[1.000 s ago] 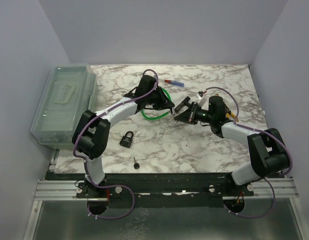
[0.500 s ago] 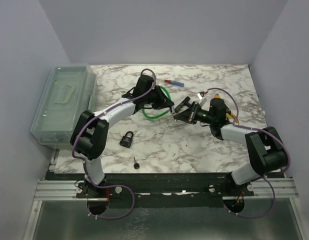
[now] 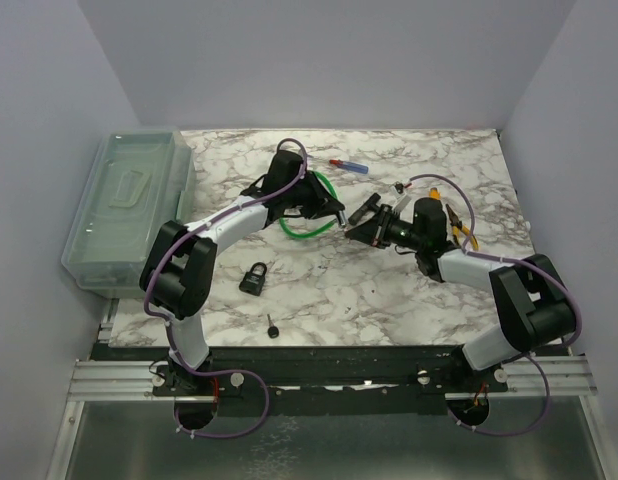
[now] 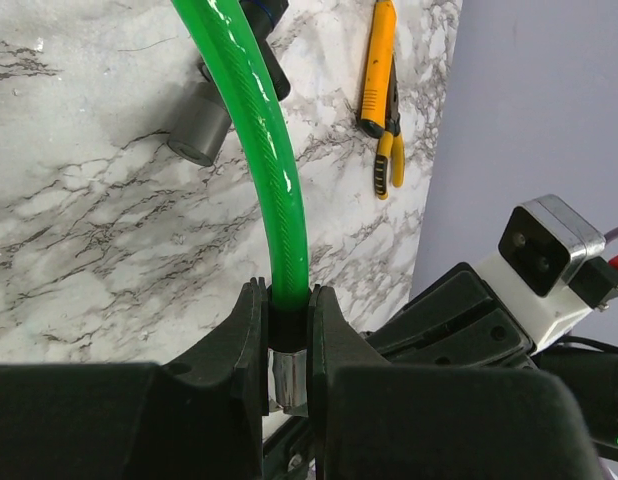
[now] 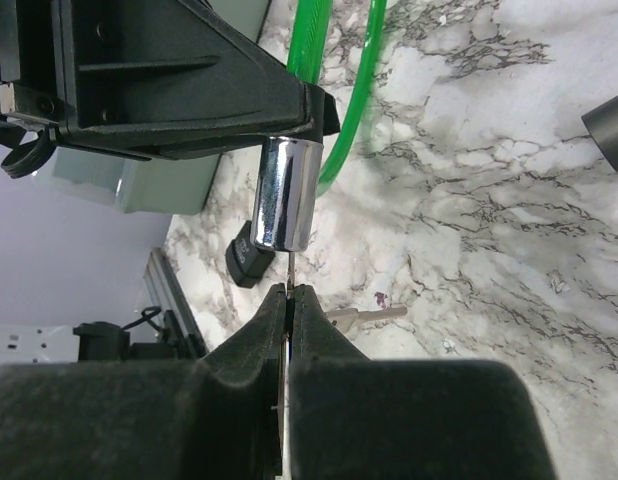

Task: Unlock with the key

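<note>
The cable lock's chrome cylinder (image 5: 284, 195) hangs above the middle of the marble table (image 3: 389, 290), off the surface. The left gripper (image 4: 286, 300) clamps it where the cylinder meets the green cable (image 4: 274, 180), one jaw on each side. From there the cable loops away toward 10 o'clock in the top view.

Directly under the cylinder's lower face, at 6 o'clock in the right wrist view, stands the key (image 5: 288, 272). It is seen edge-on as a thin metal sliver. Its tip is at the cylinder's end (whether it has gone into the keyway cannot be told). The right gripper (image 5: 289, 292) has its jaws pressed together on the key's head.

In the top view the two grippers meet nose to nose, the left one at 9 o'clock of the meeting point and the right one at 3 o'clock.

A black padlock (image 3: 254, 277) lies on the table at 7 o'clock from the cylinder, and a loose key (image 3: 273, 328) lies further out the same way, near the front edge. Yellow-handled pliers (image 4: 381, 100) lie at 3 o'clock. A blue-and-red tool (image 3: 349, 165) lies at 12 o'clock. A clear lidded plastic box (image 3: 129, 205) sits at 9 o'clock, on the table's left edge.
</note>
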Controlling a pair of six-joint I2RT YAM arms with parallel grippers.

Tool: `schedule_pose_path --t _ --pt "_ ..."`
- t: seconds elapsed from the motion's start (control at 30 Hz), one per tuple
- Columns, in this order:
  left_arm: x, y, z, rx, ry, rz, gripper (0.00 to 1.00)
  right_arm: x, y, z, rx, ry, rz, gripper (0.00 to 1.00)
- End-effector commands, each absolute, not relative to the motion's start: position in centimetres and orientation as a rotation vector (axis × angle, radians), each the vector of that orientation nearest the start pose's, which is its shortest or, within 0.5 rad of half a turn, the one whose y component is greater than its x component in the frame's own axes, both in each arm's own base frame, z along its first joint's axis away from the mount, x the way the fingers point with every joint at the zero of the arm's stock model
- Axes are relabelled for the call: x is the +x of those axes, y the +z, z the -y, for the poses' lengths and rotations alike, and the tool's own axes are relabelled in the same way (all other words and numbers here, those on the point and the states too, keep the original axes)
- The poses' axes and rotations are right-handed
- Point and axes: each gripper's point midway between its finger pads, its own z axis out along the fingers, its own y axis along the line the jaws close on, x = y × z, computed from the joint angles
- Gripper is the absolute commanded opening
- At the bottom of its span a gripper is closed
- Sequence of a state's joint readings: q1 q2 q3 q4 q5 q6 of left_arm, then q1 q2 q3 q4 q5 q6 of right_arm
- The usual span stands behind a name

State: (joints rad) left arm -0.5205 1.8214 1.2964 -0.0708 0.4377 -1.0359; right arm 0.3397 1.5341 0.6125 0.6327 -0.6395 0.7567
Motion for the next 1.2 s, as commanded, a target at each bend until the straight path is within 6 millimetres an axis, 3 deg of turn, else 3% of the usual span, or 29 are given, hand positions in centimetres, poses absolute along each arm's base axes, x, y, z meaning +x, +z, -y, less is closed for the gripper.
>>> schedule_pose_path --t 0.0,0.3,0.4,0.53,0.83,1.03,1.17 --pt "33.3 16.6 35.4 -0.286 -1.463 -2.538 0.0 36.4 16.0 -23.4 0.006 1.089 -1.878 0.0" --pt "33.4 16.8 35.4 -0.276 -1.459 -2.527 0.0 37.3 16.8 -24.3 0.145 1.177 -1.878 0.0" --pt "33.3 16.7 35.4 -0.281 -1.47 -2.531 0.0 37.8 17.5 -24.8 0.118 1.175 -1.847 0.0" --pt "33.4 16.7 35.4 -0.281 -1.466 -2.528 0.0 38.3 17.7 -24.9 0.058 0.986 -1.868 0.0" --pt "33.6 17.0 35.1 -0.281 -1.466 -2.518 0.0 37.5 17.0 -25.8 0.019 1.049 -1.893 0.01" --pt "34.0 17.2 34.7 -0.29 -1.459 -2.505 0.0 36.9 17.0 -25.6 -0.023 1.032 -1.92 0.36" --pt "34.2 17.2 34.5 -0.295 -1.449 -2.5 0.0 36.2 17.4 -25.4 -0.053 1.016 -1.934 0.42"
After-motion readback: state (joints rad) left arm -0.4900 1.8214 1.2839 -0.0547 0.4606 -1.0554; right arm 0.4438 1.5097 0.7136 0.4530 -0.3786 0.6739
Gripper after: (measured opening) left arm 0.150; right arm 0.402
